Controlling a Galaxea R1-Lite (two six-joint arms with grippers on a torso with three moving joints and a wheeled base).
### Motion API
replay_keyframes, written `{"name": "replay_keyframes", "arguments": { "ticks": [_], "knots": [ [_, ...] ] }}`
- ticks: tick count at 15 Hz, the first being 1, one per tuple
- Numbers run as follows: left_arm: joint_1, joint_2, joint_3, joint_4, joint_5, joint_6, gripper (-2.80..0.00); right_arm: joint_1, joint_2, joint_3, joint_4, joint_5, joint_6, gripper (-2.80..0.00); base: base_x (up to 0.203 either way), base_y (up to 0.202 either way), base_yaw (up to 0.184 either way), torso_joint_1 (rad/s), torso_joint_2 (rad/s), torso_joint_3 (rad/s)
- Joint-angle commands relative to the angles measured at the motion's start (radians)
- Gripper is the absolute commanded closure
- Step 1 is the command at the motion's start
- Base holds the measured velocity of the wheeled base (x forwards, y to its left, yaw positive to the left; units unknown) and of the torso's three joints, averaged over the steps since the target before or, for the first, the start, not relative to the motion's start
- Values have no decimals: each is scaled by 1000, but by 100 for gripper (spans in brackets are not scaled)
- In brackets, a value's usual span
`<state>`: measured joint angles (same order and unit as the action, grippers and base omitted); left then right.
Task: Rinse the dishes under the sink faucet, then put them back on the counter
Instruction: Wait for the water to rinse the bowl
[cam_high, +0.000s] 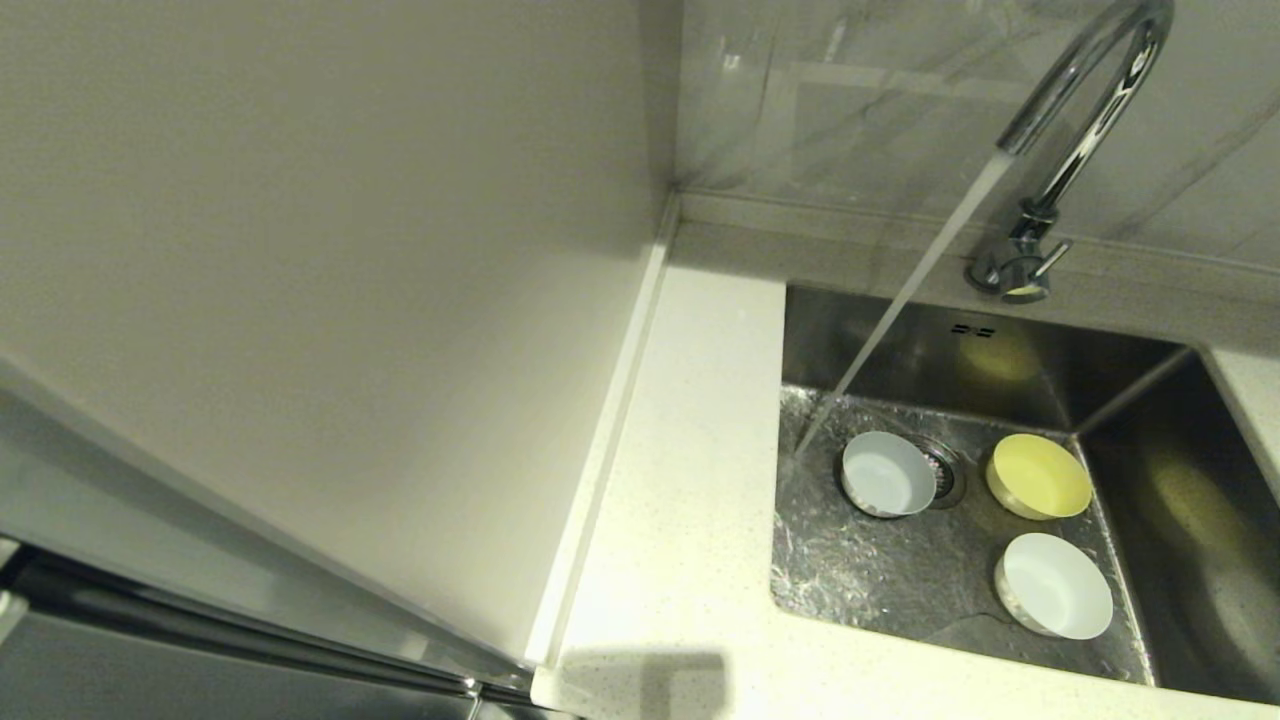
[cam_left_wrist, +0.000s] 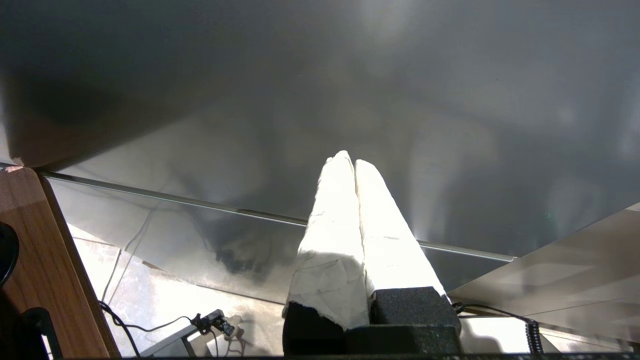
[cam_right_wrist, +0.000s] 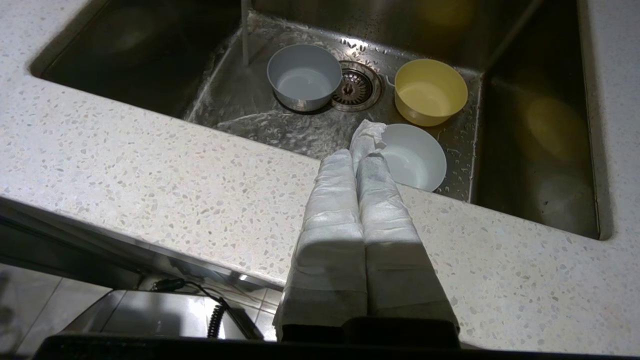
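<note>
Running from the faucet (cam_high: 1085, 90), water hits the sink (cam_high: 880, 570) floor at lower right, just beside the bluish-white bowl (cam_high: 886, 474); the yellow bowl (cam_high: 1040, 476) and white bowl (cam_high: 1056, 585) wait nearby. Both the right hand (cam_right_wrist: 361, 150) and the left hand (cam_left_wrist: 348, 159) are clenched, empty. Rinsing hasn't started; next, a hand must open and grab a bowl.

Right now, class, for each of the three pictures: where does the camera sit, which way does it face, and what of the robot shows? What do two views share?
Head view: high, looking down at the counter, sink, running faucet; no robot part shows.
Left wrist view: behind the shut left claw, facing a grey cabinet front, floor below.
Right wrist view: behind the shut right claw, low before the counter, facing the sink.
Shared by head and right wrist: bluish bowl, yellow bowl, white bowl.
</note>
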<state>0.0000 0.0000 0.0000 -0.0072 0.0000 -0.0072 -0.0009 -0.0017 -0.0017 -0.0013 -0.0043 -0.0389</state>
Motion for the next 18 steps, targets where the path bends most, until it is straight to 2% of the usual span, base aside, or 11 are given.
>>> {"name": "replay_keyframes", "arguments": {
  "ticks": [1,18],
  "knots": [
    [0,-1,3,0,0,0,0,1,2,0,0,1,-1,0,0,0,0,0,0,0],
    [0,0,3,0,0,0,0,-1,2,0,0,1,-1,0,0,0,0,0,0,0]
  ]
}}
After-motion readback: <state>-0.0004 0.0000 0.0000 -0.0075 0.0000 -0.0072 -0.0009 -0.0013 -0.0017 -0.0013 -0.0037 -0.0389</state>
